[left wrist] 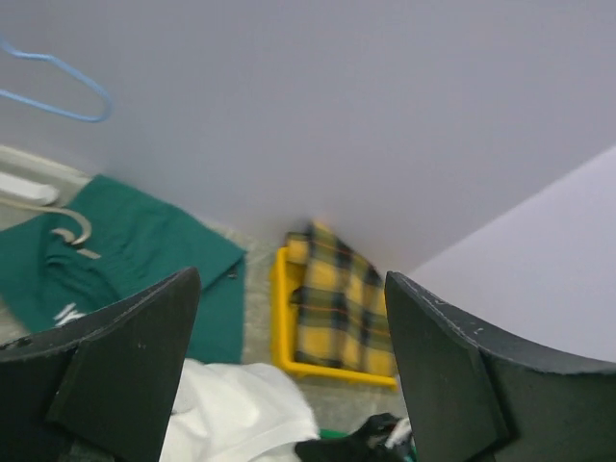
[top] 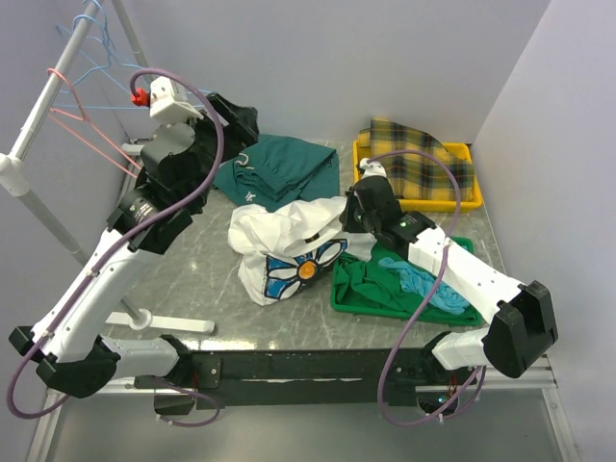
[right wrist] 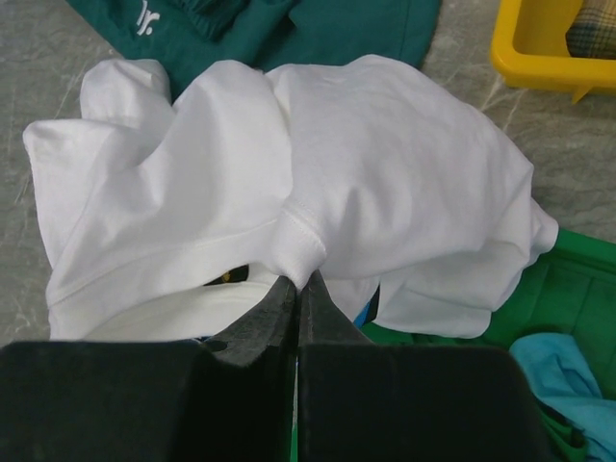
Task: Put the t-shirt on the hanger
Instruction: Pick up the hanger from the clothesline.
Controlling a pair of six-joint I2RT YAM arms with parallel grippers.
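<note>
Pinching a seamed fold of the limp, light white flower-print cloth t-shirt (right wrist: 385,173), crumpled on the desk (top: 183,279), in the fully closed right claw (right wrist: 298,284); holding left claw (left wrist: 289,289) wide apart, empty. Likely gripping better at shoulder seams, being floppy.

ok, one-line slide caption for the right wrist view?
Right claw shut on a seam fold of the crumpled white t-shirt, dark green garment and yellow bin behind.

We see the t-shirt (right wrist: 385,173) as soft, matt white cloth, creased; the hanger (top: 96,135) as thin smooth wire; the jaws as matt black plastic; the tabletop (top: 207,279) smooth and grey-veined; the yellow bin (right wrist: 539,58) as glossy plastic.
</note>
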